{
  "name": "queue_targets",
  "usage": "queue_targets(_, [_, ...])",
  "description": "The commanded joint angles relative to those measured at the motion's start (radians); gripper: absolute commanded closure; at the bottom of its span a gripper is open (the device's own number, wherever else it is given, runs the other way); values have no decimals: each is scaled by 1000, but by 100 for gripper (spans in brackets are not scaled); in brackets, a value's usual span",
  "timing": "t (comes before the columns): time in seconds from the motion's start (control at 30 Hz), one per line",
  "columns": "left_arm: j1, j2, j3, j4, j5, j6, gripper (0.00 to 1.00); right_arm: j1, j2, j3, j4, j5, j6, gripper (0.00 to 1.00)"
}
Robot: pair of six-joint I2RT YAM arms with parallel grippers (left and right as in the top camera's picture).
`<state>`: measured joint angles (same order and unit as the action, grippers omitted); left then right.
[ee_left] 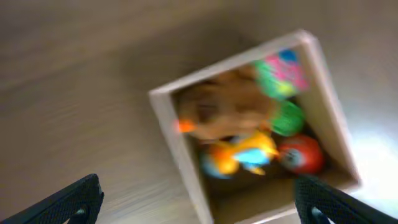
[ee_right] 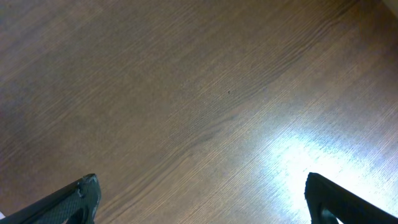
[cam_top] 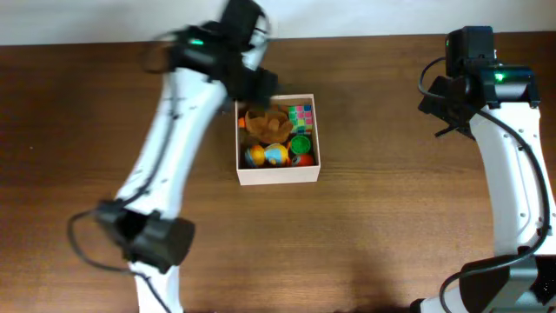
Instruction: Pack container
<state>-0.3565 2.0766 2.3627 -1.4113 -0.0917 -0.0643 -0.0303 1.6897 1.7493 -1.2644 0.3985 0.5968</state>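
- Container (cam_top: 278, 175): white-walled square box at mid-table, under the left arm's wrist. It holds a brown plush (cam_top: 267, 122), a multicoloured cube (cam_top: 301, 115), a green piece (cam_top: 300, 143), a red ball (cam_top: 303, 159) and a yellow-and-blue toy (cam_top: 266, 156).
- Left gripper (ee_left: 198, 198): released, fingers spread wide above the box, nothing between them.
- Right gripper (ee_right: 199, 186): released and empty over bare table (ee_right: 186, 93), well apart from the box.
- Risk: the plush appears to sit high. If you bring the left arm low or sweep sideways, a finger may snag it or shove a wall.
- Obscured: the left wrist view is blurred, so toy shapes are unsure. Overhead, the arm covers the box's far-left corner and the left fingers.
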Motion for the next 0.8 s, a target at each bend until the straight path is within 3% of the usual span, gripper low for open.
queue_targets(0.0, [92, -24, 8, -19, -106, -108, 1, -4, 7, 1, 0, 2, -5, 1])
queue_targets(0.3, [262, -22, -6, -44, -59, -130, 1, -4, 7, 1, 0, 2, -5, 1])
queue_targets(0.77, [274, -22, -6, -66, -59, -129, 1, -4, 7, 1, 0, 2, -5, 1])
